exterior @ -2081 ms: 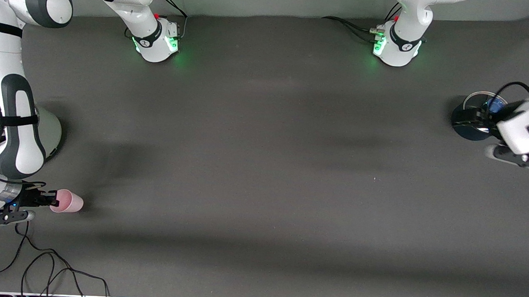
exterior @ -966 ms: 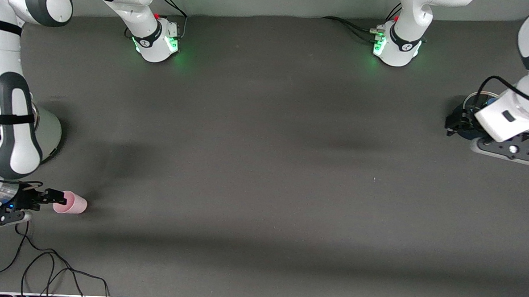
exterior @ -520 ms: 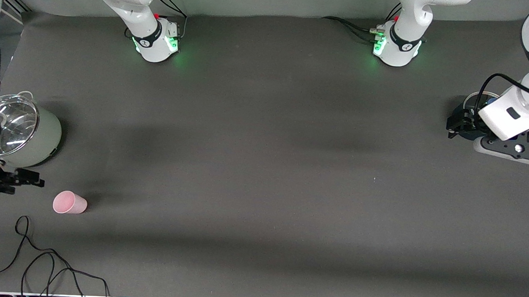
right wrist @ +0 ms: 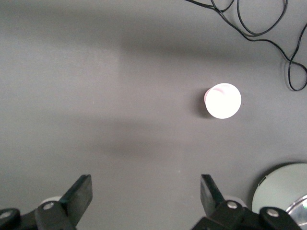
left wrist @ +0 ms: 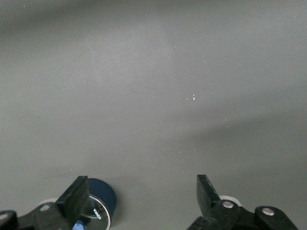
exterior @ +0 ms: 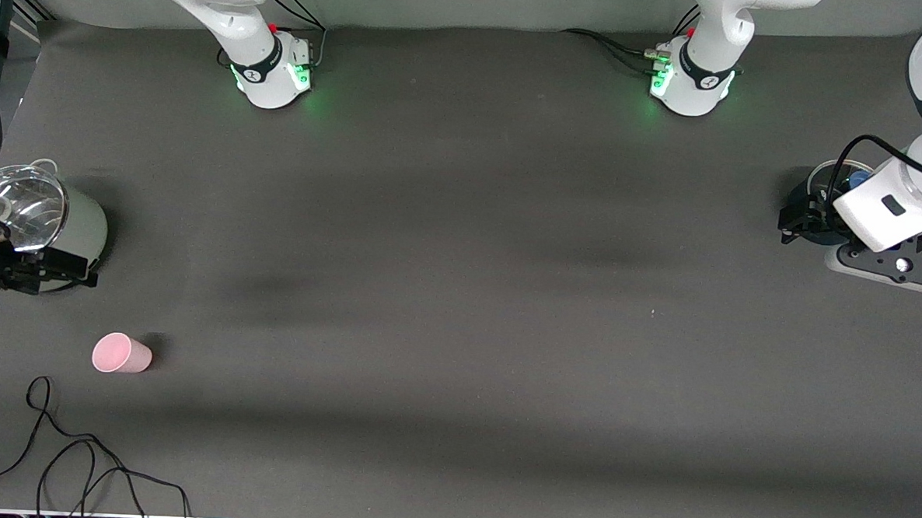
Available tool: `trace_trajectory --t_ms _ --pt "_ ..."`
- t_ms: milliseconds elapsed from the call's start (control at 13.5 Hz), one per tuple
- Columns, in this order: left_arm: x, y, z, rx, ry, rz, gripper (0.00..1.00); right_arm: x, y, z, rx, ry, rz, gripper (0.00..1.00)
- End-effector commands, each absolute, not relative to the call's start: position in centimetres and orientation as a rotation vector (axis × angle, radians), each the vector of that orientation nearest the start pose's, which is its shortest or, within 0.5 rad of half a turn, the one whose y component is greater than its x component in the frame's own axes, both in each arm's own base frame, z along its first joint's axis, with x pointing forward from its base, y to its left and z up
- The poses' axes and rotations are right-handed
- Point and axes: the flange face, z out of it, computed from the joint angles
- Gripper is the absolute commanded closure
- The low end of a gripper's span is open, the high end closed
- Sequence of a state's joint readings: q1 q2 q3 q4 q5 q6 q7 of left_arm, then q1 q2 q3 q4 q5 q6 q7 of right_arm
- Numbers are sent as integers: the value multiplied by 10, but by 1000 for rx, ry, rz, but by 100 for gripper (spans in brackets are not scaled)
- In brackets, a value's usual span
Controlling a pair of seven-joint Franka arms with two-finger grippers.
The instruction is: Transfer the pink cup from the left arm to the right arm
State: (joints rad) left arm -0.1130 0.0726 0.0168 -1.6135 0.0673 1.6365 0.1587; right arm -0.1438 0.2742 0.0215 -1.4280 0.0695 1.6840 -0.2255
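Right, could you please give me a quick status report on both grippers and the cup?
Right gripper open over the steel pot. Left gripper open, waiting. Small pale-pink tapered cup upright on the grey table, untouched. Nothing in the way.

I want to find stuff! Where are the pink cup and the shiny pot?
pink cup (exterior: 121,353), front view, on its side wall.
shiny pot (exterior: 85,227), front view, on its pale outer wall.

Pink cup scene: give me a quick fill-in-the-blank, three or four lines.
1. The pink cup stands on the table, held by ____ gripper.
2. The right gripper hangs over the ____ pot, fingers open.
3. The left gripper hangs over a dark ____ pot, fingers open.
4. The black cable lies ____ the front camera than the cup.

Missing: neither; pale green; blue; nearer to
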Motion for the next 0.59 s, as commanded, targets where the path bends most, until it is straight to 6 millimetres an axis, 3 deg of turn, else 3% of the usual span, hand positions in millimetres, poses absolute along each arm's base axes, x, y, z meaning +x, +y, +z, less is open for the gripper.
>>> trace_trajectory --t_ms 0,149,372,520 --pt "577 -53 576 -3031 414 78 0 597 -62 556 -3057 -117 4 0" --pt "578 -54 579 -3032 413 67 0 585 -49 564 -3057 -148 -4 0" --pt "578 -53 583 -3032 415 64 0 584 -34 571 -3080 -183 -18 0" --pt "576 -60 583 -3035 405 65 0 586 -36 583 -3115 -173 -59 0"
